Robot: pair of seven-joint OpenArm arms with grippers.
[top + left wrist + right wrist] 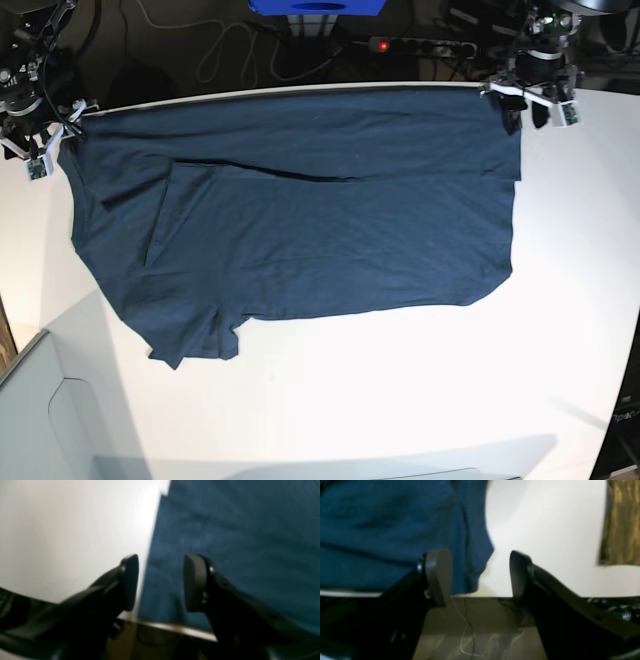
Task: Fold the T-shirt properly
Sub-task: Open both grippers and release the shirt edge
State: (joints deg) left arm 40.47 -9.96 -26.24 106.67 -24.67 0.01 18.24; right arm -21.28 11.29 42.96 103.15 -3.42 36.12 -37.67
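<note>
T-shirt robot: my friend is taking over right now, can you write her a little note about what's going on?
Left gripper: open, holding nothing, over the T-shirt's edge at the table's far side.
Right gripper: open, empty, at the shirt's other far corner.
T-shirt: lying spread on the white table, one lengthwise fold laid along the far edge.
Left to do: the remaining folds; a sleeve pokes out at the near edge.

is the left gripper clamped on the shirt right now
No. In the left wrist view the left gripper stands open, with the T-shirt lying flat on the table beyond it.
</note>
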